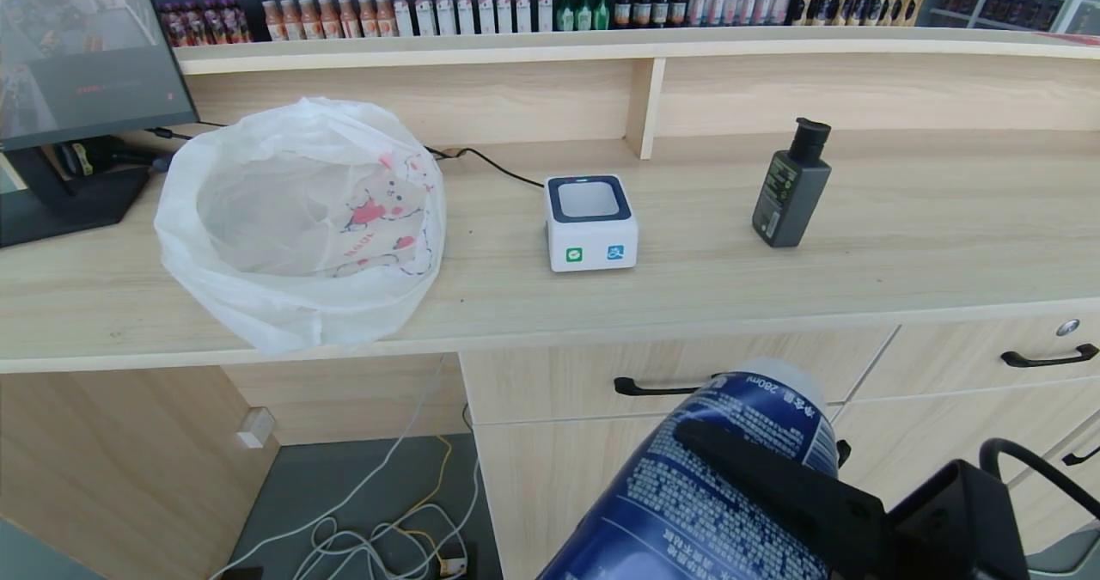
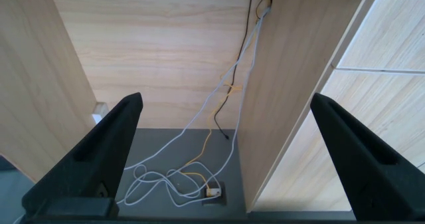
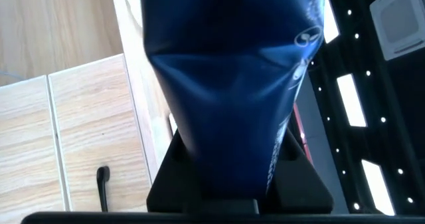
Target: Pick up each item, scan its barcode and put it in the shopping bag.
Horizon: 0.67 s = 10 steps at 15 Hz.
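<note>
My right gripper (image 3: 232, 171) clasps a blue tube (image 1: 653, 511) low before the checkout counter (image 1: 859, 279), which carries the scanner (image 1: 591, 222) and shopping bag (image 1: 301, 219); my left gripper (image 2: 226, 101) hangs with its fingers spread wide.

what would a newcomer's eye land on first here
Most likely the big blue bottle, clamped in the right hand low in front of the counter and close to the head camera. Next comes the open white shopping bag on the counter's left side, with the small white scanner at the middle and a dark grey bottle standing upright to the right.
</note>
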Motion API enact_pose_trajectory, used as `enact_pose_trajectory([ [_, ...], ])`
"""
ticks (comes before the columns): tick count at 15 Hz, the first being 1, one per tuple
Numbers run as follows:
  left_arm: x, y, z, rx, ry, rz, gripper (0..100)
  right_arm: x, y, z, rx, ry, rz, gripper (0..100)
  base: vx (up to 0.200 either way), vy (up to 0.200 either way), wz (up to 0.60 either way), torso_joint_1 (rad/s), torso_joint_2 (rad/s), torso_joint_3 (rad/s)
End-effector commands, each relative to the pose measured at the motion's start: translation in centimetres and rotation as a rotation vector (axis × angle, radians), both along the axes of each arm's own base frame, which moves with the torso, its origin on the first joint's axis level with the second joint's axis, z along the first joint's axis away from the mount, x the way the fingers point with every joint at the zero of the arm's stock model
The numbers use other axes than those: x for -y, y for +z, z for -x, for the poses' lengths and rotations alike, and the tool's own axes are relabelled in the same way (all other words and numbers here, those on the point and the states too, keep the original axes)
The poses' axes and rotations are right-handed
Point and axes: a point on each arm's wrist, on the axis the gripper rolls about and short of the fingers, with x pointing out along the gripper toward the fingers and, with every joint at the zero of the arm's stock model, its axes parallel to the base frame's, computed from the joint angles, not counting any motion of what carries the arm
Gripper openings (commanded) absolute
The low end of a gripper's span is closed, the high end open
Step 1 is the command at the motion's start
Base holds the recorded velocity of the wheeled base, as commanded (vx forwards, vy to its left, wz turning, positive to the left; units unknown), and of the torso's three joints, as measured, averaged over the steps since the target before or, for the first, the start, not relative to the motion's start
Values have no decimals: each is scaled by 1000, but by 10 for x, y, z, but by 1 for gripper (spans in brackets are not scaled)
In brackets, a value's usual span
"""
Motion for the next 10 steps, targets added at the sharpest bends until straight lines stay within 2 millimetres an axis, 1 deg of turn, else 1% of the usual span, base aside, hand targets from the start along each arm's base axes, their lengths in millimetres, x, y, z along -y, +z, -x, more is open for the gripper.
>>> enact_pose_trajectory([
  [1,0,0,0,1,0,0,100,-1,-5,-1,-2,-4,6,0,0,0,0,0,0,0],
  [10,0,0,0,1,0,0,100,-3,-7,-2,-25,2,-27,0,0,0,0,0,0,0],
])
